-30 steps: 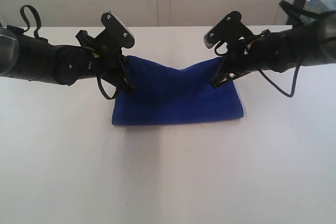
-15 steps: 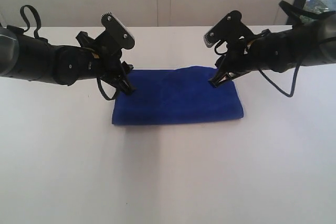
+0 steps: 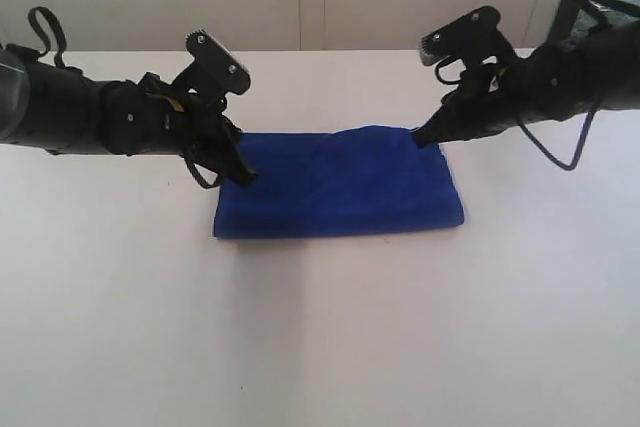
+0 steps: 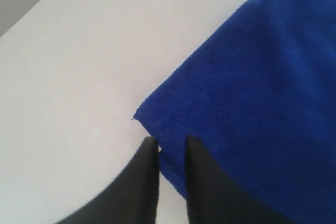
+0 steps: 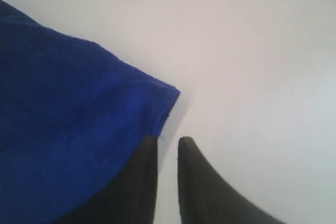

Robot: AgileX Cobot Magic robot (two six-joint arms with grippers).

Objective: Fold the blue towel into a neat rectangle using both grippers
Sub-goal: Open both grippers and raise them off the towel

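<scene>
Table (image 3: 320,347): bare white surface, bottom of frame. Blue towel (image 3: 340,187): centre frame, lying flat, folded oblong. Near edge straight, upper edge slightly humped mid-span.

Left gripper (image 4: 171,141): at towel's upper-left corner. Jaws a narrow slit apart, cloth edge beneath, nothing visibly pinched. Right gripper (image 5: 167,140): at upper-right corner, same narrow slit. One finger sits over the hem, the other over the table.

Risk assessment: tips sit several cm above cloth. If fibres snag during pull-out, a corner would drag and skew the fold. Uneven L/R withdrawal would probably leave a crooked rectangle.
</scene>
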